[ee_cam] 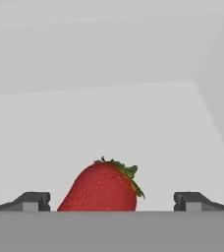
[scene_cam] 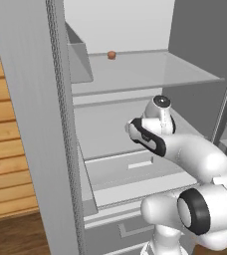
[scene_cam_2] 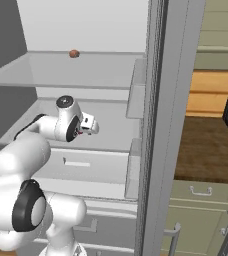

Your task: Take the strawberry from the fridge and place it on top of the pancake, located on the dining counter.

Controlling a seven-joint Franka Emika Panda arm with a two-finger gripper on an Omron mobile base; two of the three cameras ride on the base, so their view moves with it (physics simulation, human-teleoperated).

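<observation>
The strawberry (ee_cam: 101,188) lies on a pale fridge (scene_cam: 31,124) shelf (ee_cam: 99,133), at six o'clock in the hand view, dead between the fingertips (ee_cam: 33,201). To grasp well, I'd ease forward, keep it centred, then close gently; it's soft and could roll. The gripper (ee_cam: 111,202) stands fully open, holding nothing, touching nothing.

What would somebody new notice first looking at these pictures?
Probably the white arm reaching into the open fridge, its wrist level with the lower shelf. In the hand view a red strawberry with a green cap sits on a pale shelf between the open gripper tips. A small reddish-brown item also lies at the back of the upper shelf.
</observation>
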